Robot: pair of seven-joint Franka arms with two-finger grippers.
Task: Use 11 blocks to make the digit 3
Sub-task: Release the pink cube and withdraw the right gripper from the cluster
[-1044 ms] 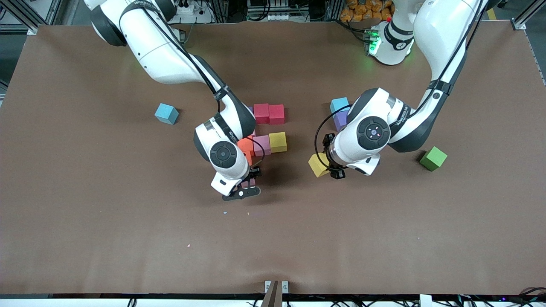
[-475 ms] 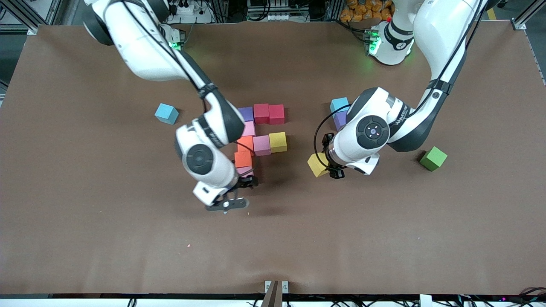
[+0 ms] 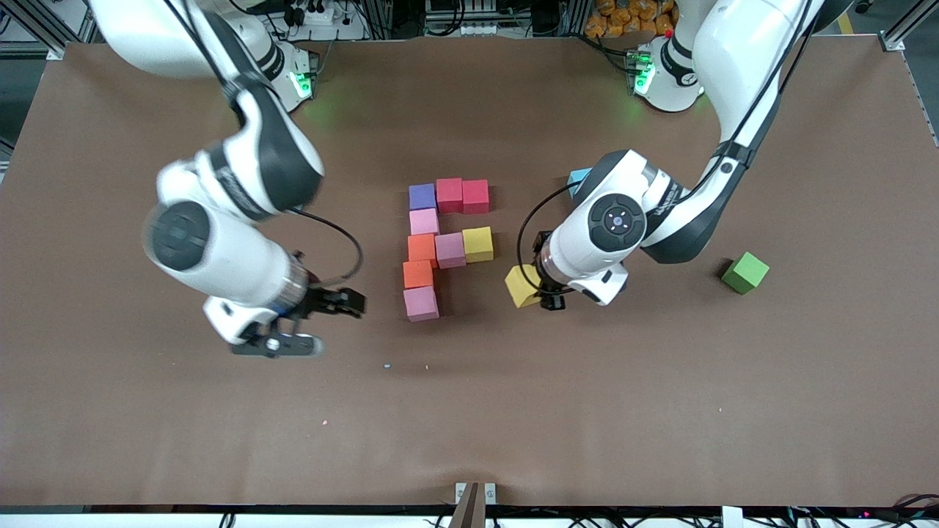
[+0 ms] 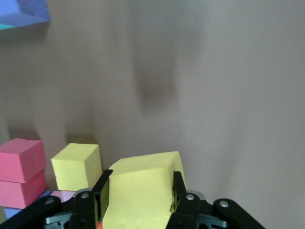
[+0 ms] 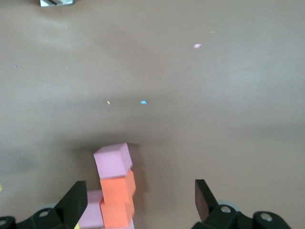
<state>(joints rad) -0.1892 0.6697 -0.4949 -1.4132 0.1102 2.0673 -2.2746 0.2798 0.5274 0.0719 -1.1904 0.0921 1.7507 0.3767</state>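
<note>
Yellow foam block [image 3: 522, 286] rides in the left gripper [image 3: 541, 293], with its two fingers shut tight on it.

Nine blocks [image 3: 440, 238] sit together in the middle of the table: purple and two red in the top row, then pink, orange, orange and pink going down toward the front camera, with pink and yellow sticking out from the middle. The held block hangs just beside this group, toward the left arm's end, probably because it goes into the number next. Another purple block seems hidden under the left arm. The right gripper [image 3: 323, 323] is up over bare table toward its own end, fingers wide open and empty, likely staying out of the way.
</note>
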